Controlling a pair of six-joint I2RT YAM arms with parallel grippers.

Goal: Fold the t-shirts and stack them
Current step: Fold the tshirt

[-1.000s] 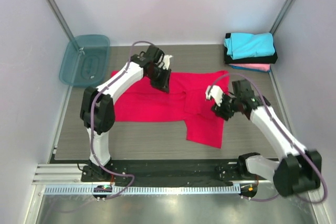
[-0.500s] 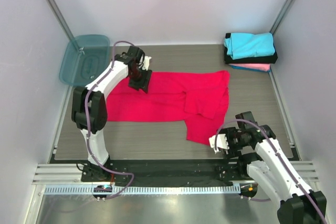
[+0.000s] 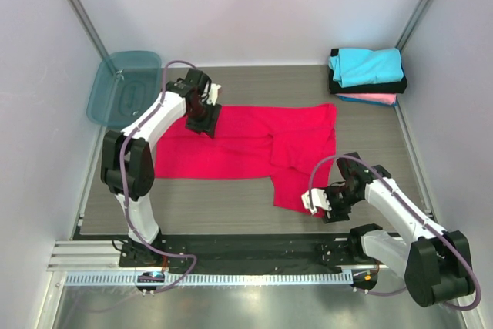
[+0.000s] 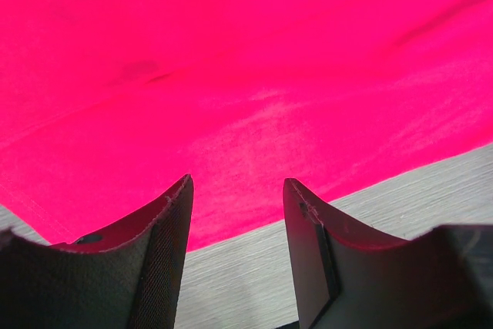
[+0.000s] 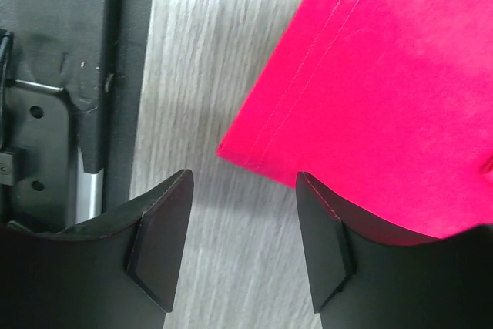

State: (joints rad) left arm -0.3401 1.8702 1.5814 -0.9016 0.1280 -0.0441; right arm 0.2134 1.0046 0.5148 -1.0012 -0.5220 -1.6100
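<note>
A large bright red t-shirt point(image 3: 246, 144) lies spread and partly folded across the grey table. My left gripper point(image 3: 205, 119) is open and empty over the shirt's left part; in the left wrist view point(image 4: 237, 190) red cloth point(image 4: 231, 59) fills the frame above the fingertips. My right gripper point(image 3: 317, 204) is open and empty at the shirt's near right corner point(image 5: 254, 152), with the fingers apart just short of the hem. Folded cyan point(image 3: 366, 65), black point(image 3: 370, 85) and pink point(image 3: 368, 99) t-shirts are stacked at the far right.
A translucent teal plastic bin point(image 3: 123, 88) leans at the far left corner. White walls close in the table on three sides. A black base rail point(image 5: 69, 75) runs along the near edge, close to my right gripper.
My right arm swung from the shirt's right part down to its near right corner. My left gripper moved left over the shirt. The shirt's right part lies much as before.
</note>
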